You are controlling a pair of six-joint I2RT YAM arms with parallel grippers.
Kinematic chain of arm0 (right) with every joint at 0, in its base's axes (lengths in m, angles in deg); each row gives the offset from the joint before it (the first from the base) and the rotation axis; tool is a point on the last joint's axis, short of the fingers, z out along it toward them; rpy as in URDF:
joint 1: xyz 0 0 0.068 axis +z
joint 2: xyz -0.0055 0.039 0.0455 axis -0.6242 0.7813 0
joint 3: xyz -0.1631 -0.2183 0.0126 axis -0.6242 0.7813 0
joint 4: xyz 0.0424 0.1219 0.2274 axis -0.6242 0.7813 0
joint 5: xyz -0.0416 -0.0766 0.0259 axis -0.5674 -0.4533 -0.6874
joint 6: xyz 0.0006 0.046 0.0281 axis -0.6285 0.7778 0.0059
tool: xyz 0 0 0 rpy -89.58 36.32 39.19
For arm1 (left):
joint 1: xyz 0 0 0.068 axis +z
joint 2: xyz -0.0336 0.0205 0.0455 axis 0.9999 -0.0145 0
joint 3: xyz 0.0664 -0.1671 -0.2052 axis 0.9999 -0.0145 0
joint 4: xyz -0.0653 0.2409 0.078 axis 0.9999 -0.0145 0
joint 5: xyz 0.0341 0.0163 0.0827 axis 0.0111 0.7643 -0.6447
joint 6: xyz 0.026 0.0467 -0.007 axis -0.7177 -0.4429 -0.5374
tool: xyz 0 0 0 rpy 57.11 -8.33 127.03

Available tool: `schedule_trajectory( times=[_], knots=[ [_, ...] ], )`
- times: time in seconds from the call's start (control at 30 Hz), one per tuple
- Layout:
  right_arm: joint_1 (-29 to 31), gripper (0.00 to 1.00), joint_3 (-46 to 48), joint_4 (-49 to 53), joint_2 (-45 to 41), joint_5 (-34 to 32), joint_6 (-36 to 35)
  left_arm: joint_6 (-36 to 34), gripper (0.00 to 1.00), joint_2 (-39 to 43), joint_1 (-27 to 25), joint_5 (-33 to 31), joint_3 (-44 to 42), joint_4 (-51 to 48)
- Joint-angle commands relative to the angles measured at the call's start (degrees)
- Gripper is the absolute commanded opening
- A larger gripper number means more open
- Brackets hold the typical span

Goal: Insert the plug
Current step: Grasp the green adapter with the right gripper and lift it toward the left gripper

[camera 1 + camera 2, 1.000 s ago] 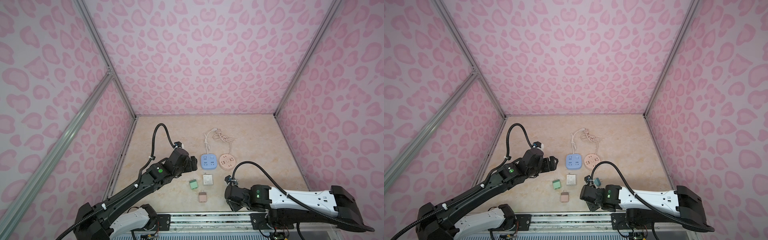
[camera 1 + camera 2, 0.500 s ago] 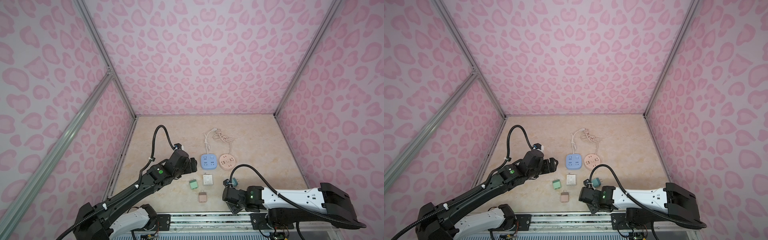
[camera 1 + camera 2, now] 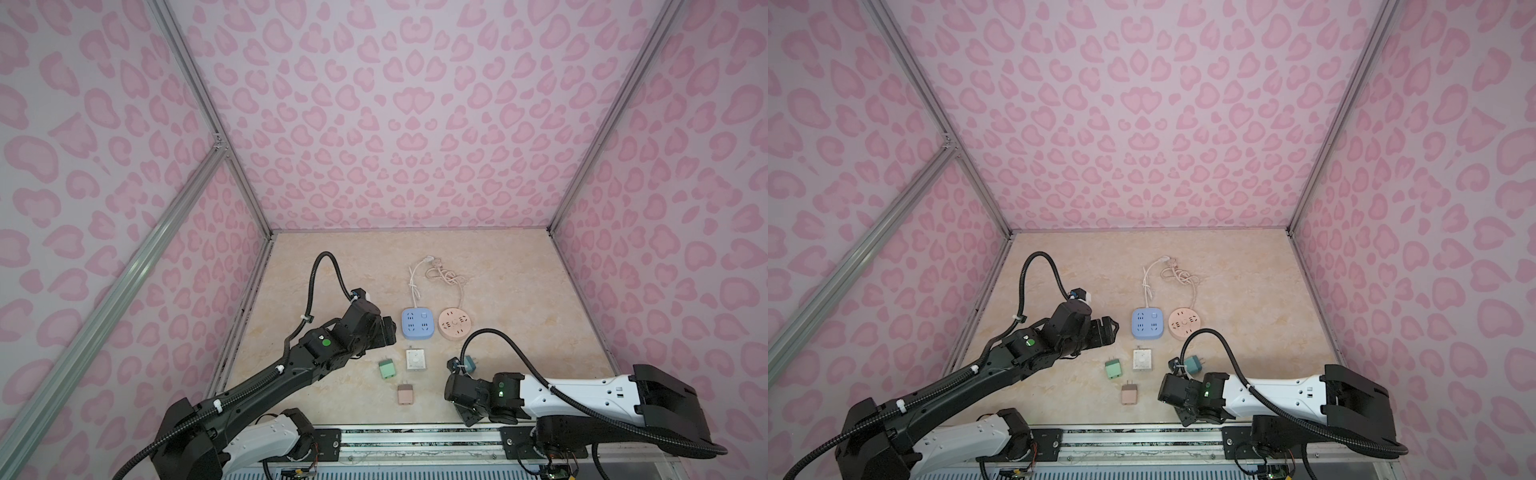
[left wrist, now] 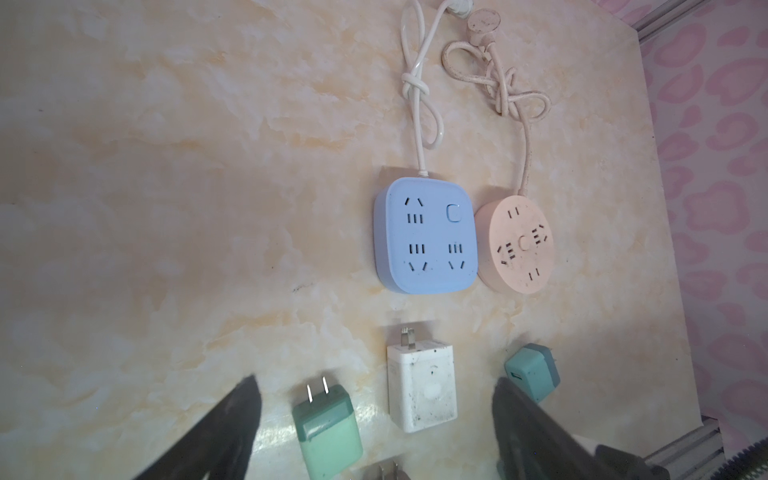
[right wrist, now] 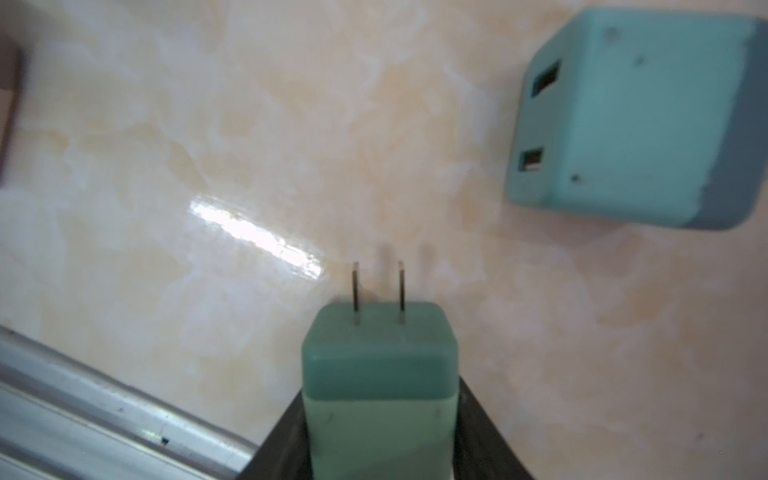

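1. Right gripper [image 5: 380, 415] is clenched on a green plug [image 5: 380, 353], fingers [image 5: 473, 419] against both its sides, prongs pointing out over the tabletop [image 5: 291, 145]; in both top views it sits low at the near edge, close to the front rail [image 3: 415, 432]
2. Left gripper [image 4: 374, 384] hangs spread wide, holding nothing, just left of the blue power strip [image 3: 417, 325], with a second green plug [image 4: 328, 428] and a white plug [image 4: 419, 386] lying ahead of its fingers
3. Blue power strip and round pink power strip [image 3: 454, 325] lie side by side mid-tabletop, sockets facing up and uncovered
4. Teal plug [image 3: 470, 365] lies just beside the right gripper, between it and the pink power strip; a pink plug [image 3: 405, 394] lies near the rail
5. Bare tabletop runs from the knotted cords [image 3: 432, 274] to the back wall [image 3: 395, 124], and from the pink power strip to the right wall [image 3: 665, 208]
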Motion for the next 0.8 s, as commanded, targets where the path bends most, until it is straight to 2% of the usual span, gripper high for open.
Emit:
schedule_trajectory(
  times=[0.0,0.07,0.13,0.17,0.23,0.27,0.53,0.63,0.77],
  knots=[
    [-0.11,0.46,1.03,-1.05,-0.05,-0.25,0.74,0.69,0.88,-0.04,0.01,0.36,-0.48,1.82],
    [-0.44,0.41,1.39,-0.84,-0.78,-0.71,0.21,0.7,0.86,0.05,-0.08,0.77,-0.8,2.01],
    [-1.62,0.32,1.15,-0.1,-1.95,-0.22,-1.33,0.56,0.83,-0.17,-0.08,1.65,-0.78,1.79],
    [-2.51,0.26,0.88,0.53,-2.89,0.48,-2.68,0.44,0.81,-0.38,-0.11,2.51,-0.59,1.58],
    [-4.16,0.06,-0.41,2.47,-5.02,1.6,-5.38,0.34,0.77,-0.74,-0.12,4.51,-0.33,1.18],
    [-5.21,0.0,-1.15,3.73,-6.38,2.07,-6.91,0.25,0.75,-0.81,-0.17,5.79,-0.17,1.23],
    [-12.75,0.0,-5.71,6.96,-19.83,9.03,-18.13,2.11,0.69,-0.29,-0.76,18.36,1.06,4.95],
    [-15.29,0.0,-9.39,8.54,-20.1,9.97,-20.48,4.07,0.69,-0.32,-1.03,21.61,2.71,6.12],
    [-15.4,0.0,-14.07,8.04,-17.36,11.15,-23.34,7.09,0.69,-1.67,-1.46,27.22,4.73,9.21]
  ],
)
